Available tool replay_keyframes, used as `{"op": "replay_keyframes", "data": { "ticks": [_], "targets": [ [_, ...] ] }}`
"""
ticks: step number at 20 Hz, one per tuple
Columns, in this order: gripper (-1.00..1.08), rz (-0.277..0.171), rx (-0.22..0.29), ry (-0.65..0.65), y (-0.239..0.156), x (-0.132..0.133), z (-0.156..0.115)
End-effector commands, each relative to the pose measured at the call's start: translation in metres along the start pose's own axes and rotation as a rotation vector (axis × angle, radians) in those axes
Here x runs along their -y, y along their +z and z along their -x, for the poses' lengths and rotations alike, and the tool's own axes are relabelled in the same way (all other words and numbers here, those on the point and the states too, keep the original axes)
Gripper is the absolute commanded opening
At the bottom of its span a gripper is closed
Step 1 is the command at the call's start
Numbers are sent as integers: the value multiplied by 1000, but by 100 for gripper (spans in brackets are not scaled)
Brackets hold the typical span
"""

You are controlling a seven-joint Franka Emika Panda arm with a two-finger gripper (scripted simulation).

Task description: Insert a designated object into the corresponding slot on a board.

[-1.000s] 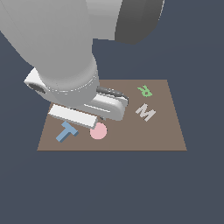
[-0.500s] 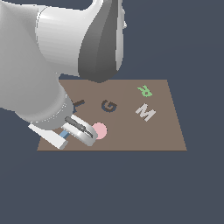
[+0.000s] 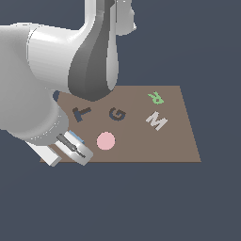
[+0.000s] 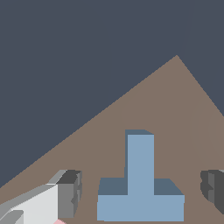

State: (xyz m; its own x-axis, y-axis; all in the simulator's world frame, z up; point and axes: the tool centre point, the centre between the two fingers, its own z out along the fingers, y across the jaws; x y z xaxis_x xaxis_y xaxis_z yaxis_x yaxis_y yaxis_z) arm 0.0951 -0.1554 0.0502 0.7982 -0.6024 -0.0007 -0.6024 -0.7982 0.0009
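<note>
The tool stands wide, fingers either side of the blue T (not touching) on the board.

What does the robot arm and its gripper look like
The arm is bulky, with smooth rounded light-grey links and a darker grey section at one joint. No cables or markings show. The gripper has a boxy pale-grey body and blocky dark-grey fingers.

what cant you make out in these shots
- Blue T: in the exterior view almost wholly hidden behind the gripper and arm.
- Board: its far corner at the exterior view's left is covered by the arm.
- T slot: outside the wrist view.
</note>
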Motion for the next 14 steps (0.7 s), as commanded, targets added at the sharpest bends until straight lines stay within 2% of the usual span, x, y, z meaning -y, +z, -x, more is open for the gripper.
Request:
{"op": "replay_keyframes", "data": {
  "ticks": [1, 11, 12, 14],
  "targets": [
    [100, 0, 0, 0, 0, 0, 0],
    [100, -1, -1, 4, 20, 0, -1],
    [-100, -1, -1, 4, 20, 0, -1],
    [-100, -1, -1, 4, 20, 0, -1]
  ]
}}
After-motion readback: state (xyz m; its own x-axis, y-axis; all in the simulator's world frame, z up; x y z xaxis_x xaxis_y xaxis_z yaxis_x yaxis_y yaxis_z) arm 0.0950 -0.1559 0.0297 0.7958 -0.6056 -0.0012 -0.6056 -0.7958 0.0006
